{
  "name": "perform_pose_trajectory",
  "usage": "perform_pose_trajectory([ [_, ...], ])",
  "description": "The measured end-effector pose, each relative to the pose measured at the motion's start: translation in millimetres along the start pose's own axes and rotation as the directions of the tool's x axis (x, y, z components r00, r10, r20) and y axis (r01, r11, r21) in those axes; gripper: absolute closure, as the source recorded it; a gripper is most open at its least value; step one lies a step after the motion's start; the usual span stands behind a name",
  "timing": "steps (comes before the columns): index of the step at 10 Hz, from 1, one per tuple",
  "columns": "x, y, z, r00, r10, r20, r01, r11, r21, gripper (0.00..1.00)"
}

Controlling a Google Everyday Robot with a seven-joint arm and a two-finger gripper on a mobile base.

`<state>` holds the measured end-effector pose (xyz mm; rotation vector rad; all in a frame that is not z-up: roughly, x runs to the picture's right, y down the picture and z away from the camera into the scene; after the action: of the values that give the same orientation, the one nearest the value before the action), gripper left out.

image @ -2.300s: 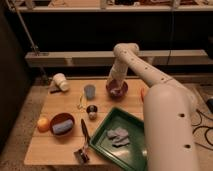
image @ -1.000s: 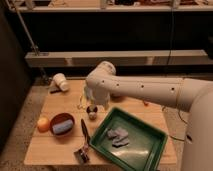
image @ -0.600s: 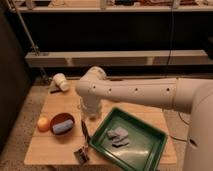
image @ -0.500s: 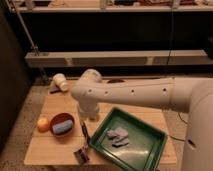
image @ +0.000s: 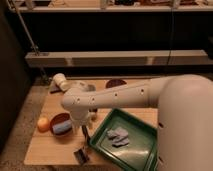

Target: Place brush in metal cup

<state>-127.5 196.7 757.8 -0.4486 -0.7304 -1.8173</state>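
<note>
The brush [image: 83, 145] lies on the wooden table near the front edge, just left of the green tray. Its dark handle points away from me and its blocky grey head [image: 80, 156] is nearest the edge. My gripper [image: 78, 125] hangs from the thick white arm, low over the table, right above the far end of the brush handle. The metal cup [image: 93, 115] stands just behind and to the right of the gripper. It is mostly hidden by the arm, with only a pale bit showing.
A green tray [image: 131, 154] holding grey scraps [image: 118, 136] stands to the right. A dark bowl with a blue item [image: 60, 125] and an orange [image: 44, 124] stand to the left. At the back are a white cup on its side [image: 61, 81], a blue-grey tumbler [image: 90, 88] and a dark red bowl [image: 116, 83].
The arm has swung from the back right of the table to the front left. The gripper has come down towards the brush handle. The brush has not moved.
</note>
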Motion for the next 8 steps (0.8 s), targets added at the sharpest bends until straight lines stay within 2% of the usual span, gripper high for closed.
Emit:
perform_pose_trajectory([
  [1, 7, 1, 14, 1.000, -0.005, 0.001, 0.005, 1.000, 0.000, 0.47],
  [4, 22, 7, 36, 1.000, -0.009, -0.005, 0.009, 1.000, -0.002, 0.47],
  [8, 21, 20, 48, 1.000, -0.010, -0.006, 0.010, 1.000, 0.001, 0.47],
])
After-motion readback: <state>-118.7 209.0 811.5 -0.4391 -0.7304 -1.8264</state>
